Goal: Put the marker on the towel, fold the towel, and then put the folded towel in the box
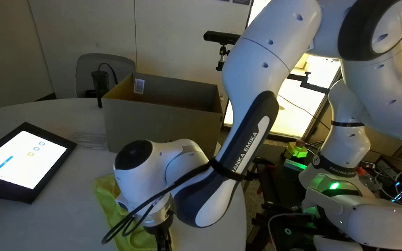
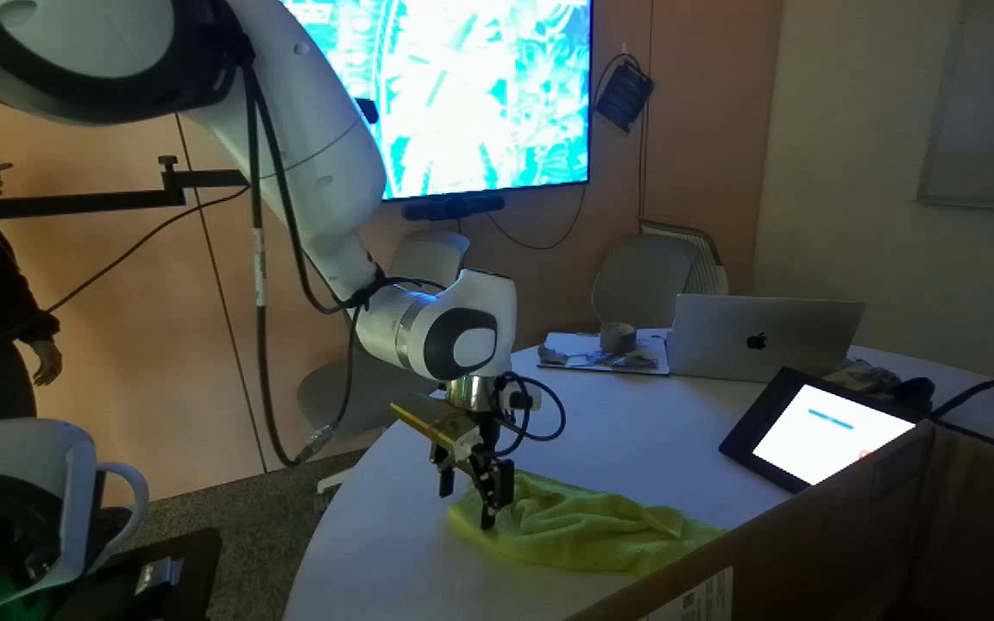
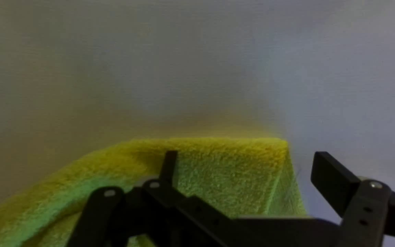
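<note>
Near the table's (image 2: 368,561) curved edge lies the towel (image 2: 583,526), marker unseen; the gripper (image 3: 246,164), spread wide and empty, straddles its corner. Folding seems in hand: next, pinch and lift.

- We see a pale tabletop (image 2: 376,561) with a curved edge.
- On it we find the rumpled yellow-green towel (image 2: 592,526).
- The brown cardboard box (image 1: 162,122) stands open near the towel.
- Just beside the box we make out a pale sheet (image 1: 89,141).
- We also see a lit tablet (image 1: 24,157) and, near it, a silver laptop (image 2: 764,336).
</note>
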Motion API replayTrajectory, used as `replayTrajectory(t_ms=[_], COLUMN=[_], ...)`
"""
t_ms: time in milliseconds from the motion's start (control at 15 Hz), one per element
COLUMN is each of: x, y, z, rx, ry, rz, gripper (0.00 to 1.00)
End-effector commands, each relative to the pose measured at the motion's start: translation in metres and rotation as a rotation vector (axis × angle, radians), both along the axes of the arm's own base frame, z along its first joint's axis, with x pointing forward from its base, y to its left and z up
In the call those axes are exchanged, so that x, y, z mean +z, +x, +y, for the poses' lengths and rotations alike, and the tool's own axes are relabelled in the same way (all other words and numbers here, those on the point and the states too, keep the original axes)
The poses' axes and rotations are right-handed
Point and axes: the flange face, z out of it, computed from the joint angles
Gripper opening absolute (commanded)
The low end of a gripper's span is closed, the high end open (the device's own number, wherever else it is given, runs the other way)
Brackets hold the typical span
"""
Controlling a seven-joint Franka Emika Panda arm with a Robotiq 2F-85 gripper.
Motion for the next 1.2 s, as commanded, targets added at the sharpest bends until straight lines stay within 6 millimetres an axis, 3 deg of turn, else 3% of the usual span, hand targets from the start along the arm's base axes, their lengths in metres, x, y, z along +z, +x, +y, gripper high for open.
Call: replayTrajectory(t_ms=[0,600,1000,1067,1133], x=[0.003,-0.003,-0.010,-0.010,-0.009], y=[-0.015,0.018,0.021,0.021,0.021], z=[0.006,-0.015,-0.024,-0.024,-0.023], rx=[0.061,0.057,0.033,0.032,0.030], ry=[-0.020,-0.037,-0.043,-0.043,-0.041], rz=[-0.010,-0.218,-0.234,-0.231,-0.224], gripper=[1.00,1.00,1.00,0.75,0.73])
